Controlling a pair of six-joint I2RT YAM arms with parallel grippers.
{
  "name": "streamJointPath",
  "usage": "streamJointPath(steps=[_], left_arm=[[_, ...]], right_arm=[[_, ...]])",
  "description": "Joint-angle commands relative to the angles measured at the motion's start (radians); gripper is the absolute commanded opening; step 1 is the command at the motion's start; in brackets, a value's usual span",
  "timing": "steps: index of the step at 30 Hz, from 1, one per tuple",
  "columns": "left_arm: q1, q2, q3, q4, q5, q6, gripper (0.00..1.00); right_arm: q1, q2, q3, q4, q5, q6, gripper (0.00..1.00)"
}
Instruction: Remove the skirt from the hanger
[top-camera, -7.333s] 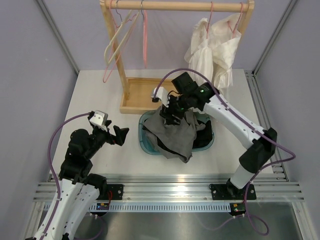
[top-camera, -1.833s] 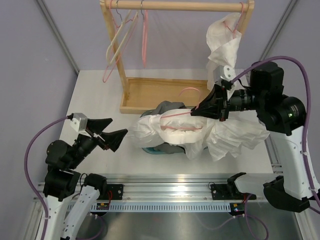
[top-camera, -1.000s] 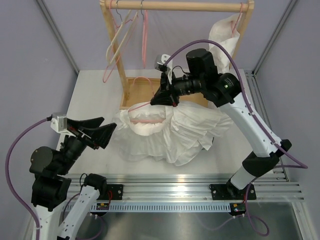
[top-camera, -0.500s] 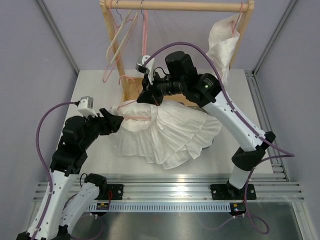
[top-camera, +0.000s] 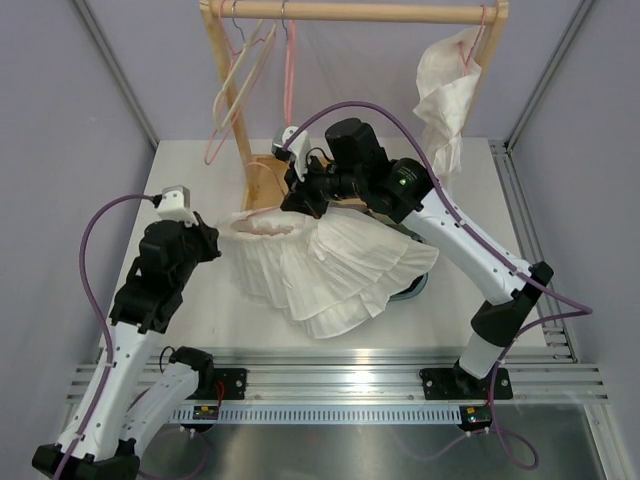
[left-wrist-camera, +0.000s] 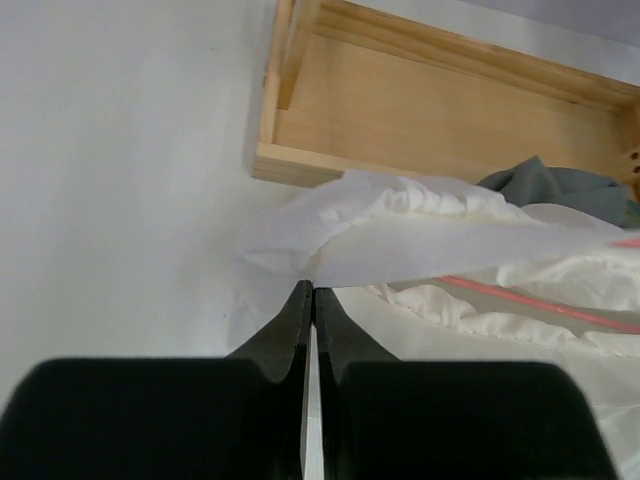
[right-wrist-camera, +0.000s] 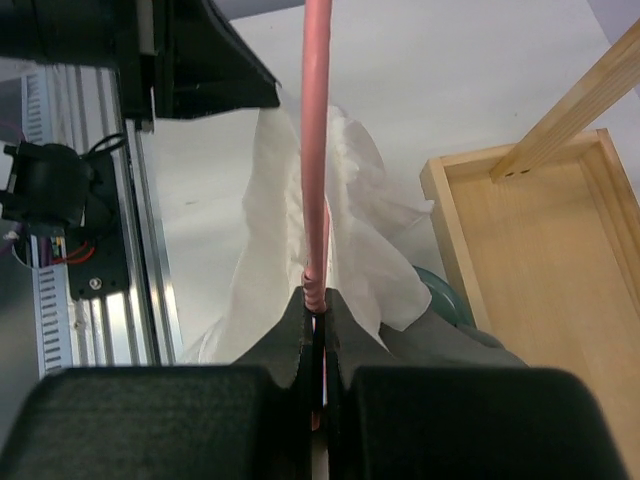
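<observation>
While the left tool (left-wrist-camera: 309, 292) pinched the skirt (top-camera: 330, 270) thinly, the right tool (right-wrist-camera: 318, 298) clamped the hanger (right-wrist-camera: 317, 150). Fabric could slip free.

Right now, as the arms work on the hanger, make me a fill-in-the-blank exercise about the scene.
1. The right gripper is shut on the ___ hanger.
2. The left gripper is shut on an edge of the ___ skirt.
3. A second white garment hangs at the ___ end of the wooden rail.
Missing words: pink; white; right.
</observation>
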Motion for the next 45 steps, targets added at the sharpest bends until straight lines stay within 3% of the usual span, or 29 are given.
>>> streamJointPath(steps=[1,8,16,22,25,26,28,29,33,37,45], left_arm=[[0.003,0.022,0.036,0.024,-0.202,0.072,0.01],[0.052,0.134,0.019,0.042,-0.262,0.113,0.0],[0.077,0.128,-0.053,0.057,-0.071,0.092,0.0],[0.077,0.033,-0.063,0.067,0.02,0.075,0.02],[0.079,-0.059,-0.041,0.062,0.04,0.081,0.17],[0.079,-0.089,-0.036,0.064,0.052,0.102,0.36],[0.079,-0.161,-0.039,0.077,0.129,0.139,0.54],[0.079,-0.242,-0.042,0.082,0.161,0.179,0.7],[0.077,-0.443,-0.103,0.169,0.35,0.32,0.97],[0.079,-0.515,-0.145,0.208,0.471,0.463,0.99],[0.075,-0.409,-0.074,0.193,0.653,0.757,0.99]], right_arm=[[-0.002,-0.125,-0.096,0.073,0.024,-0.095,0.0],[-0.037,-0.303,-0.255,0.109,-0.052,-0.117,0.0],[-0.167,-0.375,-0.221,0.175,-0.227,0.027,0.0],[-0.171,-0.311,-0.21,0.26,-0.218,0.145,0.0],[-0.169,-0.245,-0.158,0.295,-0.207,0.205,0.0],[-0.163,-0.204,-0.134,0.293,-0.206,0.211,0.0],[-0.149,-0.162,-0.062,0.278,-0.201,0.211,0.0],[-0.131,-0.127,-0.042,0.269,-0.201,0.208,0.0],[-0.069,-0.044,0.037,0.232,-0.178,0.185,0.0],[-0.011,0.005,0.06,0.183,-0.143,0.115,0.0],[0.075,0.065,0.116,-0.002,-0.083,-0.109,0.0]])
